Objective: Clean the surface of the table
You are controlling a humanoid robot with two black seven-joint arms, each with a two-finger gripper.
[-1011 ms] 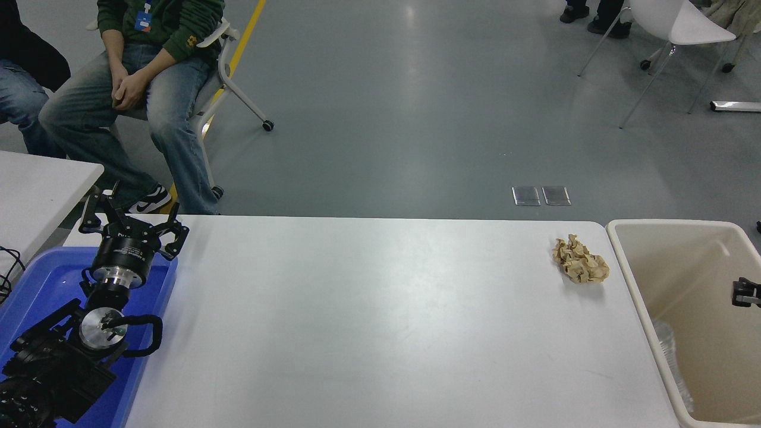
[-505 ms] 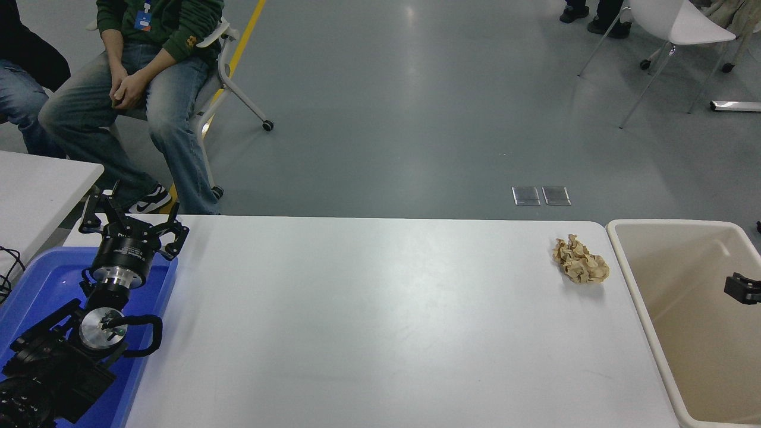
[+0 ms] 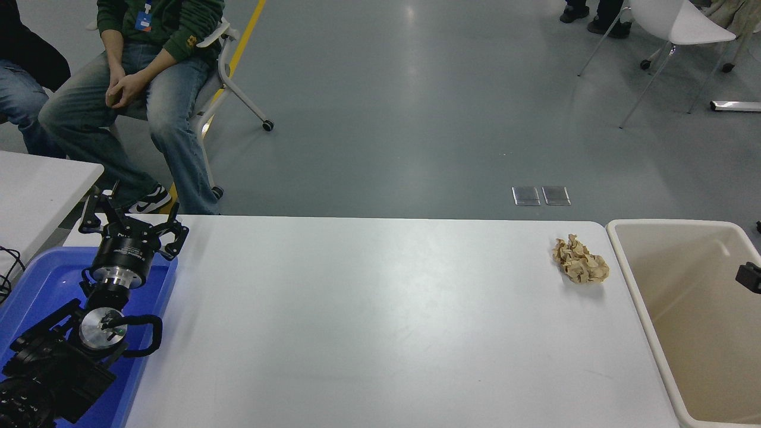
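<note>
One paper wad, one bin, one blue tray on view.
The table surface (image 3: 368,321) filled the frame centre; crumpled brown paper (image 3: 580,260) lay near its far right corner, beside the beige bin (image 3: 630,270). Left tool (image 3: 128,221) sat spread open over the blue tray (image 3: 35,285). Right tool (image 3: 749,277) at the right edge over the bin, state unclear. Grey floor, two seated people behind.

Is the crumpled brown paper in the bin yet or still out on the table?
Out: the crumpled brown paper lies on the table surface, beside the beige bin.

Table surface (image 3: 368,321) open across its middle, crumpled paper (image 3: 580,260) near far right corner, bin wall (image 3: 639,303) beside
</note>
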